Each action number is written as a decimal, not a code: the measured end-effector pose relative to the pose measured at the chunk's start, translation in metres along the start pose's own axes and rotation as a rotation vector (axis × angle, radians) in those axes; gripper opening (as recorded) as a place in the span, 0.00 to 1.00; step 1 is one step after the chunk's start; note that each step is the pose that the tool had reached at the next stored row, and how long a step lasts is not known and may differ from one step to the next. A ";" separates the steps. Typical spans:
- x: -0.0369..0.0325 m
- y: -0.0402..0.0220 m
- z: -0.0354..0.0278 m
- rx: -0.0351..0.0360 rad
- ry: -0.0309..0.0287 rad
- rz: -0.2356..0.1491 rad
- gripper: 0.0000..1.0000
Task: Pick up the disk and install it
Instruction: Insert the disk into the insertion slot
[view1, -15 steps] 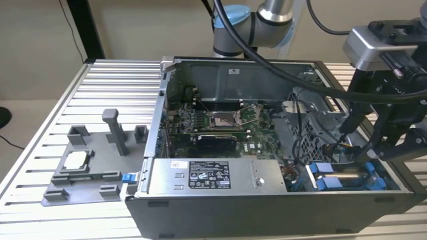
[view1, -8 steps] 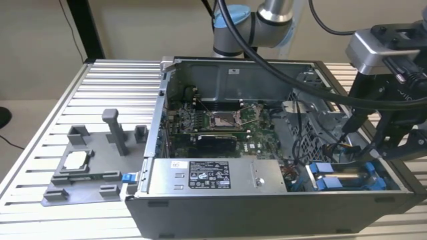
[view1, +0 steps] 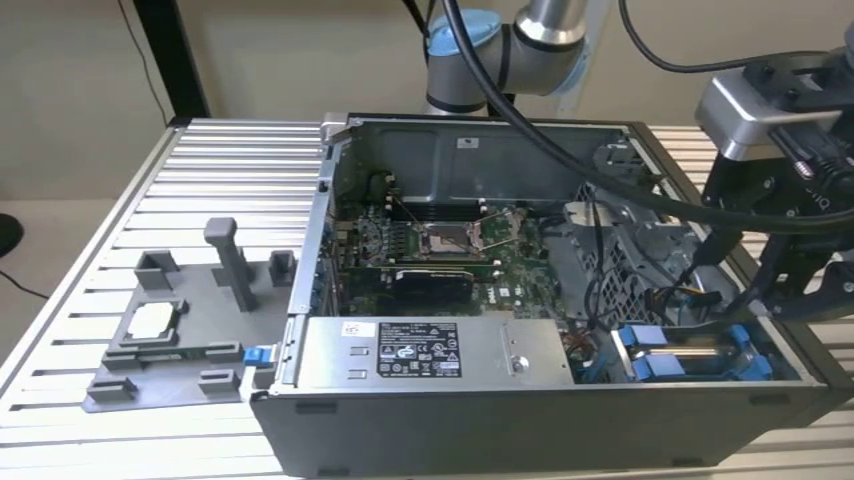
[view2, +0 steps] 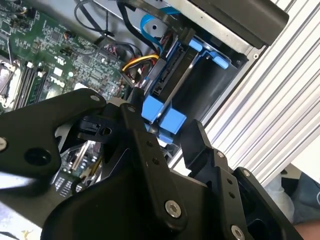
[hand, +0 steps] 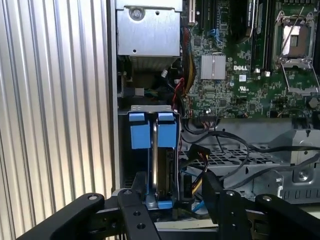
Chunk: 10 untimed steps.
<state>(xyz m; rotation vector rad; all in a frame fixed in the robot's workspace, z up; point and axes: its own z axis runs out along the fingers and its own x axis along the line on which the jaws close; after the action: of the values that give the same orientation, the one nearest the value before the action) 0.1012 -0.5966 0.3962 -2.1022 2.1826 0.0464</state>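
Straddling the edge-on disk (hand: 161, 165), fingers (hand: 214, 195) spread, one on either side

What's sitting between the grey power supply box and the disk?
A tangle of red and black wires fills the gap between the grey box and the disk, seen in the exterior view and in the first wrist view.

Exterior view overlooks case (view1: 534, 425); both wrist views share its bay (hand: 150, 108).

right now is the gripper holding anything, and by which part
Nothing: the gripper straddles the blue bracket end of the disk in the drive bay.
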 end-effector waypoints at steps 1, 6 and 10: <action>-0.0001 -0.0004 0.0006 0.0051 -0.0005 -0.003 1.00; -0.0011 -0.0009 0.0047 0.0249 -0.0021 -0.014 1.00; -0.0031 -0.0006 0.0089 0.0365 -0.0029 -0.020 1.00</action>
<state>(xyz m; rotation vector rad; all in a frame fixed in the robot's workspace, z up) 0.1024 -0.5927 0.3876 -2.1034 2.1434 0.0078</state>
